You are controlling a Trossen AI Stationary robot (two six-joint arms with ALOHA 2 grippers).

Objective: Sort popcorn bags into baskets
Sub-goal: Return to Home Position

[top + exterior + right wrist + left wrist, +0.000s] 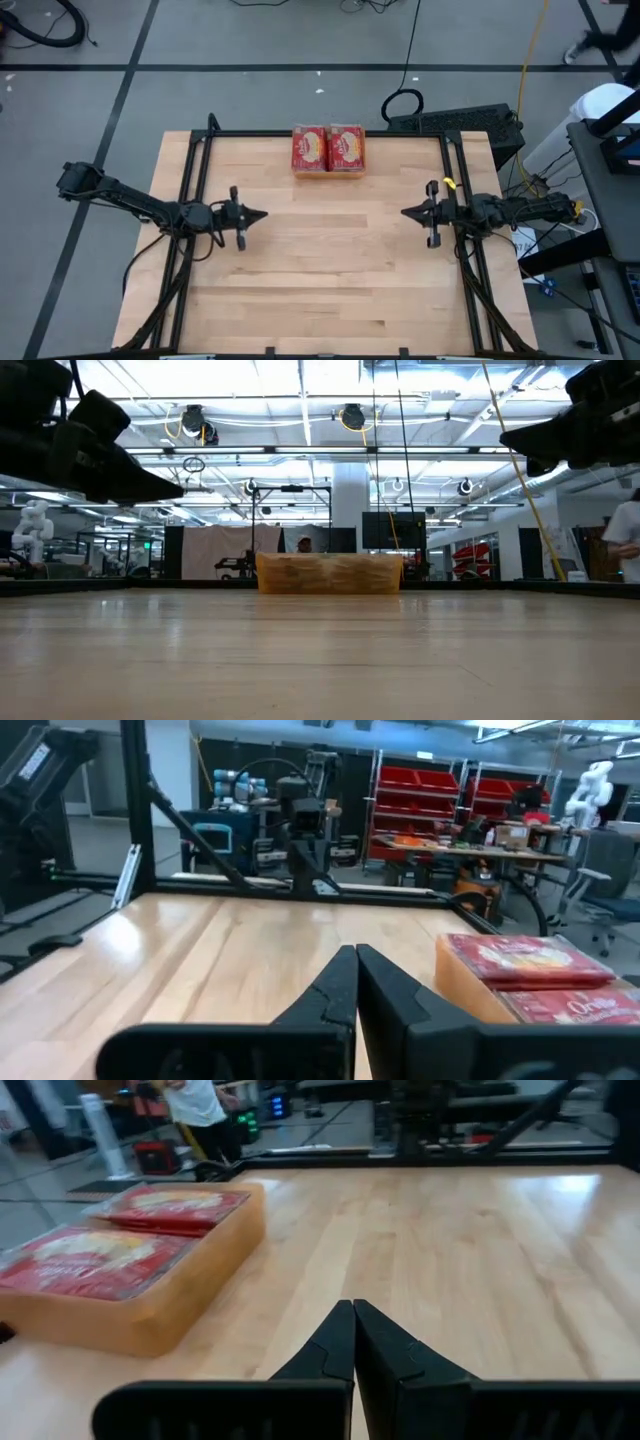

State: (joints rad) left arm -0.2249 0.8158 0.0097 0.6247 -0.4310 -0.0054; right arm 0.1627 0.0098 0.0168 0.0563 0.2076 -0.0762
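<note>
A small translucent orange basket [328,152] stands at the table's far edge, also seen in the low view [330,574]. Red popcorn bags [329,147] fill it in two stacks side by side, the top bags lying flat at its rim [95,1260] [530,960]. My left gripper [262,214] hovers shut over the table's left middle, pointing right. My right gripper [405,212] hovers shut over the right middle, pointing left. Both are well short of the basket and touch nothing.
Bare wooden tabletop [330,270] spreads between and in front of both grippers. A black frame [320,133] runs along the far edge and down both sides. Beyond the table a person [200,1110] stands in the room.
</note>
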